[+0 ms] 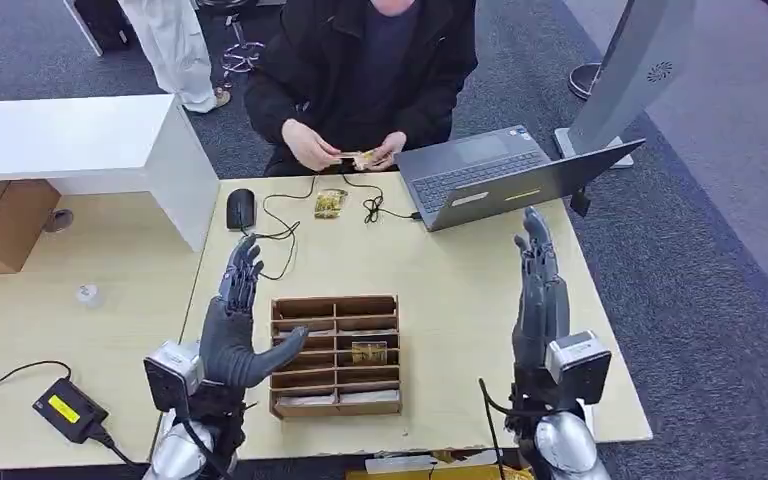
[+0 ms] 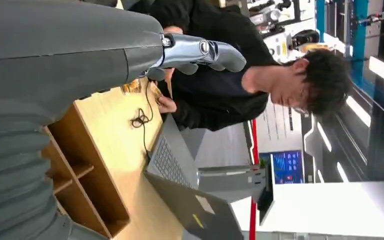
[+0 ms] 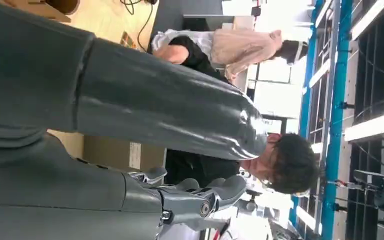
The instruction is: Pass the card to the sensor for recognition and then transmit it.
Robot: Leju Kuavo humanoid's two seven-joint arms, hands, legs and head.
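Cards are what I look for first: one small yellowish card (image 1: pixel 368 351) lies flat in a middle compartment of the wooden organizer (image 1: pixel 335 354), toward its right side, with a mottled gold and dark print I cannot read from the head view. A second one like it, a yellowish card packet (image 1: pixel 329 203), lies on the pale wooden surface (image 1: pixel 450 290) beyond the organizer, among the black cables (image 1: pixel 280 225). The person (image 1: pixel 365 70) in the dark jacket, seated across from me, holds another small gold item between both hands at the far edge of the surface.

My left hand (image 1: pixel 238 325) is raised just left of the organizer, fingers (image 1: pixel 243 270) straight and spread, thumb pointing out over the tray's left wall, holding nothing. My right hand (image 1: pixel 540 295) stands upright well to the right of the organizer, fingers together and extended, palm empty. In the left wrist view the left hand (image 2: pixel 200 52) has its fingers stretched out toward the person with nothing in them; the right wrist view shows the right hand (image 3: pixel 190 197) likewise bare.

An open grey laptop (image 1: pixel 500 175) sits at the far right of the surface, a black mouse (image 1: pixel 241 208) at the far left. A black box with a yellow label (image 1: pixel 65 410) lies on the lower surface to my left
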